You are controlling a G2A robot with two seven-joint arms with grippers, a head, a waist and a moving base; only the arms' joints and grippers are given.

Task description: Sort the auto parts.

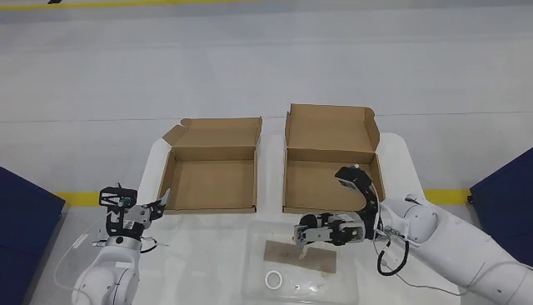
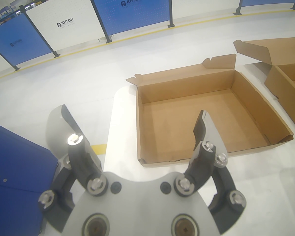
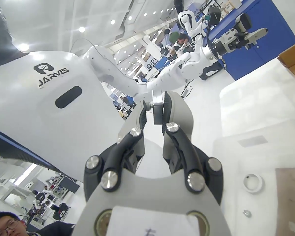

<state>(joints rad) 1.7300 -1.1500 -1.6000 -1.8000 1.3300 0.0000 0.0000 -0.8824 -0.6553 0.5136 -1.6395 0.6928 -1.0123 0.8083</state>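
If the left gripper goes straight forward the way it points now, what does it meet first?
Probably the far barrier, nothing on the table: the left gripper, fingers open, points nearly level, above the boxes' walls.

On the table (image 1: 398,172), the left box (image 1: 212,184) and the right box (image 1: 329,184) stand side by side toward the far edge, with the tray (image 1: 250,259) before them at the near edge. In the tray lie a flat sheet (image 1: 323,261) and, nearer the near edge, a ring (image 1: 274,280). The left gripper (image 1: 158,203) hangs at the left edge beside the left box; the right gripper (image 1: 300,237), over the sheet, holds a small block (image 3: 158,115).
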